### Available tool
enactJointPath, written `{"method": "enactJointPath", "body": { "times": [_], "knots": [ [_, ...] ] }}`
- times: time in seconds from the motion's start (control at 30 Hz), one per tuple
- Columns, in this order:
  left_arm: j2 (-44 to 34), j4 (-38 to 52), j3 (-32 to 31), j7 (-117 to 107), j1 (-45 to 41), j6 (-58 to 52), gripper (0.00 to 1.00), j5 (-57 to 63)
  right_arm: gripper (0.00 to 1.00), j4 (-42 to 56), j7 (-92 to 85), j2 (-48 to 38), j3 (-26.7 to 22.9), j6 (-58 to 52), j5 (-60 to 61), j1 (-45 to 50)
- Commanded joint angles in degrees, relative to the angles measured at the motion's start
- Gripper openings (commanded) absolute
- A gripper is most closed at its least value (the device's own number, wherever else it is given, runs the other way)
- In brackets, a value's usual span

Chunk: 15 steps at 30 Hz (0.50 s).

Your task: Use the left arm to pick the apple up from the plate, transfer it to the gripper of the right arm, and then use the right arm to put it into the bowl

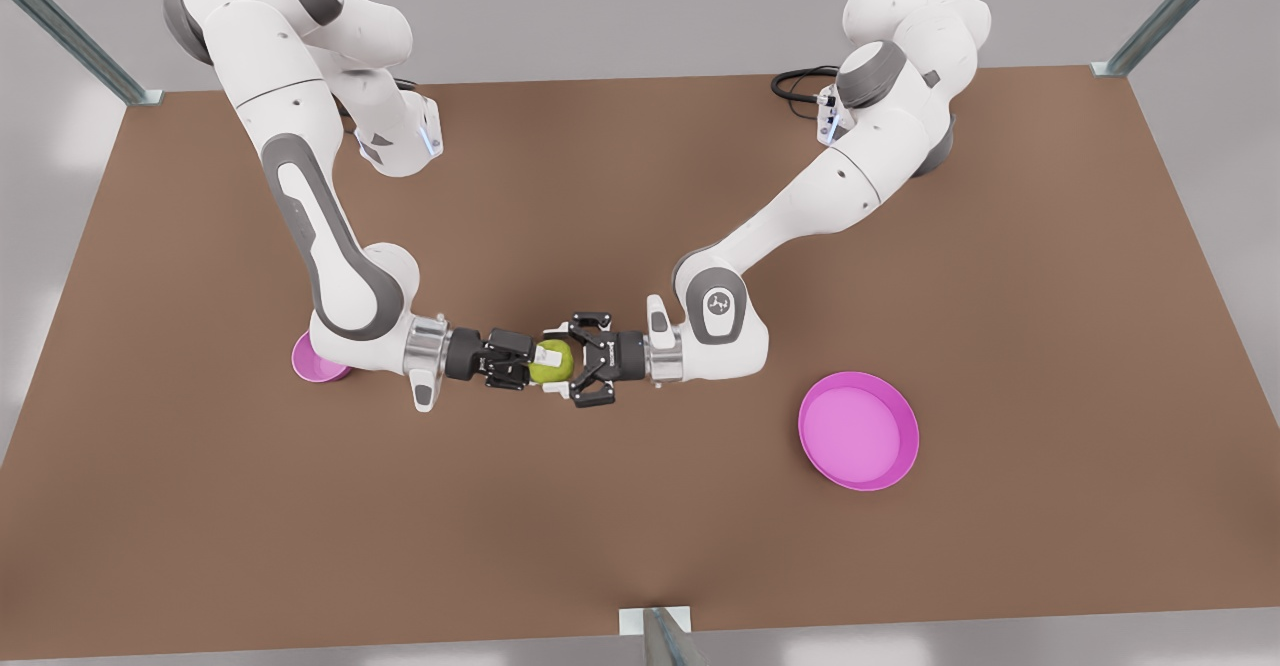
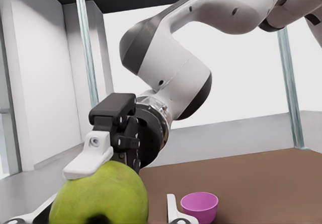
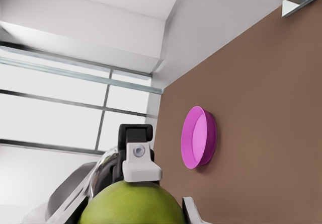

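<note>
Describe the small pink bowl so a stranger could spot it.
On the brown table, find the arm on the front view's left. The small deep pink bowl peeks from behind its elbow, far narrower than the wide shallow pink plate opposite.

Small round yellow-green apple point(image 1: 551, 360). Wide shallow magenta-pink plate point(image 1: 858, 431). Small deep magenta-pink bowl point(image 1: 312, 360). Plain flat brown bench point(image 1: 640, 506). White-and-grey arms; black grippers, one white-tipped point(image 1: 527, 358).

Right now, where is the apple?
The apple hangs above mid-table between the right tool, on the front view's left, and the left tool.
</note>
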Motion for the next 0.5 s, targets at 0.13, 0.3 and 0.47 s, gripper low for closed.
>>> {"method": "enactJointPath", "body": {
  "times": [0.13,0.3,0.47],
  "knots": [
    [-0.1,-0.4,3.3,-5.5,0.6,0.7,1.0,0.7,0.57,-0.1,-0.8,-0.1,0.0,-0.3,-0.6,-0.6],
    [-16.7,-17.1,14.9,-52.0,6.4,0.3,0.99,22.4,0.57,-1.3,-1.4,-0.6,0.0,-3.2,-2.4,-3.5],
    [-41.8,-24.3,27.1,-117.5,13.4,-36.1,1.0,74.7,0.57,-1.6,0.4,-2.1,0.0,-12.7,-31.0,-14.8]
  ]
}}
